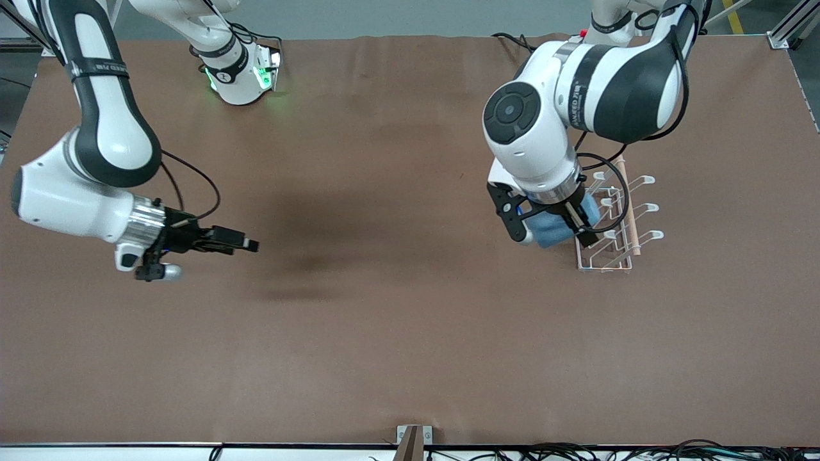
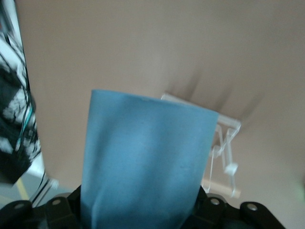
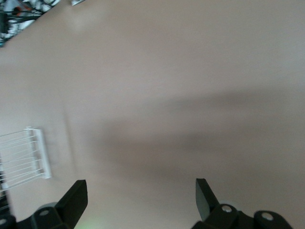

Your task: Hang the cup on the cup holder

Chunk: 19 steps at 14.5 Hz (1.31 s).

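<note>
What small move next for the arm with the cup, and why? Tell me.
Probably carry the cup on over to the rack's prongs and turn it. The left gripper is shut on the cup still high and short of the prongs, not yet hooked. The right gripper waits open over bare table.

A brown worktop (image 1: 397, 333) filled nearly the whole front view, its surface plain and matte, with soft dark shadows (image 1: 320, 224) across the middle. At the edge nearest to the front camera a small metal bracket (image 1: 414, 435) sat at the middle, and a bundle of black cables (image 1: 640, 451) ran along that edge toward the left arm's end. A grey floor (image 1: 384, 16) showed above the worktop.
</note>
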Each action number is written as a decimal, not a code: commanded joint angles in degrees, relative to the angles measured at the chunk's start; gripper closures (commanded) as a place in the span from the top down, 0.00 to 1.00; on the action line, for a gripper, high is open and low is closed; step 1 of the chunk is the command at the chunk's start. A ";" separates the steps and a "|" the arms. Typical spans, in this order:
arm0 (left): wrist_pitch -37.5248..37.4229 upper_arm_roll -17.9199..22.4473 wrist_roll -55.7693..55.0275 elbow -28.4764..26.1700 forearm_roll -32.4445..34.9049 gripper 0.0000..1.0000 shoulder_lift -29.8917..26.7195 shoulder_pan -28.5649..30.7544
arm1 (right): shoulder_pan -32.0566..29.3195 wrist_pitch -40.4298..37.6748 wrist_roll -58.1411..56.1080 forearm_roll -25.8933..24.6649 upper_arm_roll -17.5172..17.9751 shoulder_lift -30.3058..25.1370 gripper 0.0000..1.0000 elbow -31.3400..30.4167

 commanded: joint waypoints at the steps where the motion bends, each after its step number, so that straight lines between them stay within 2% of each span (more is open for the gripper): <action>1: -2.94 -0.10 1.03 -4.48 8.15 0.63 -0.70 -0.57 | -0.85 0.12 6.28 -12.05 0.06 -4.79 1.00 -1.14; 4: -4.44 -0.19 0.59 -9.41 16.08 0.63 -0.79 -0.49 | 1.51 -0.59 17.36 -28.58 0.59 -6.73 1.00 1.67; 5: -4.53 -0.19 0.15 -9.68 17.22 0.63 -0.53 -0.66 | 2.57 -2.41 19.65 -32.11 0.50 -7.43 1.00 3.24; 7: -5.67 -0.19 -0.46 -9.86 19.51 0.63 0.09 -0.75 | 2.75 -12.49 21.69 -36.87 0.50 -7.53 1.00 11.56; 9: -6.28 -0.19 -0.38 -11.08 19.87 0.64 0.53 0.73 | 2.23 -22.16 21.52 -37.77 0.33 -7.35 1.00 20.01; 10: -6.29 -0.45 -0.38 -11.96 19.70 0.64 0.62 2.22 | 2.14 -25.43 21.26 -37.77 0.15 -7.70 1.00 22.39; 13: -7.68 -0.54 -1.43 -14.87 19.08 0.64 0.71 1.80 | 2.05 -33.96 21.17 -37.85 -0.29 -7.88 1.00 27.94; 15: -8.31 -0.63 -1.52 -16.27 18.99 0.64 1.41 2.32 | 1.96 -36.26 21.17 -37.85 -1.34 -8.66 1.00 29.62; 19: -10.41 -0.37 -1.52 -16.45 19.52 0.64 4.40 2.33 | 0.73 -34.70 20.90 -38.47 -3.37 -9.55 1.00 29.45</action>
